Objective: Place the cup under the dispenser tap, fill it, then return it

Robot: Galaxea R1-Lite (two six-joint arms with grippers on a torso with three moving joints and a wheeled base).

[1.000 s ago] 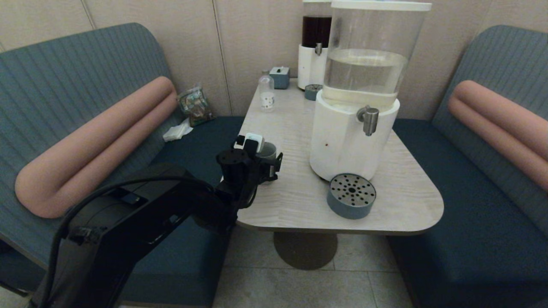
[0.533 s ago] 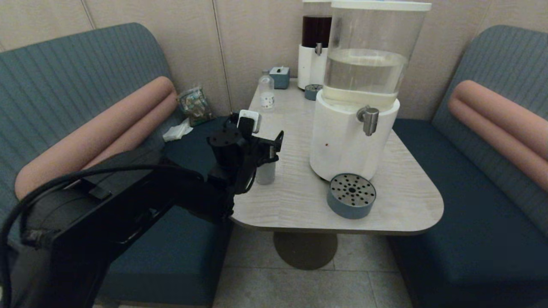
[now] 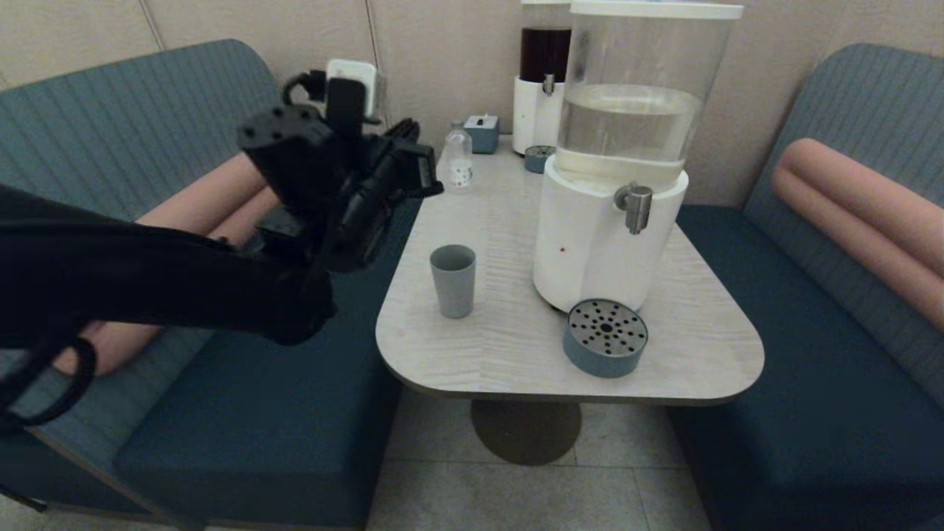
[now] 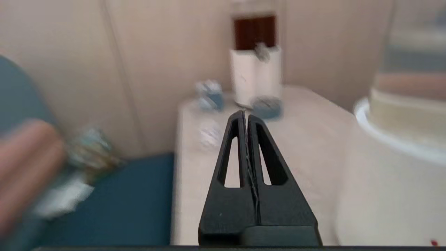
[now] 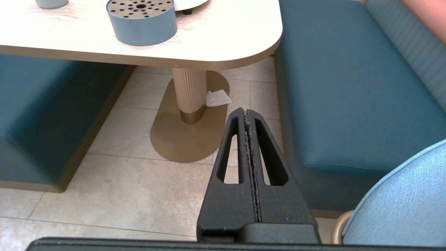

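Note:
The grey-blue cup (image 3: 453, 280) stands upright on the table's near left part, alone and untouched. Its base shows at an edge of the right wrist view (image 5: 51, 2). The brushed-silver tap (image 3: 636, 206) juts from the white base of the big clear dispenser (image 3: 590, 243), to the right of the cup and higher. My left gripper (image 3: 431, 173) hangs raised in the air, up and left of the cup and well apart from it; in the left wrist view it (image 4: 245, 113) is shut on nothing. My right gripper (image 5: 245, 111) is parked low over the floor, shut and empty.
A blue drip tray (image 3: 605, 338) with a perforated metal top sits in front of the dispenser. At the table's (image 3: 516, 361) far end stand a dark-liquid dispenser (image 3: 542, 81), a small clear bottle (image 3: 459, 164) and a small blue box (image 3: 482, 133). Teal benches flank the table.
My left arm has risen from around the cup and drawn back up and to the left. The cup stays standing on the table, now in full view.

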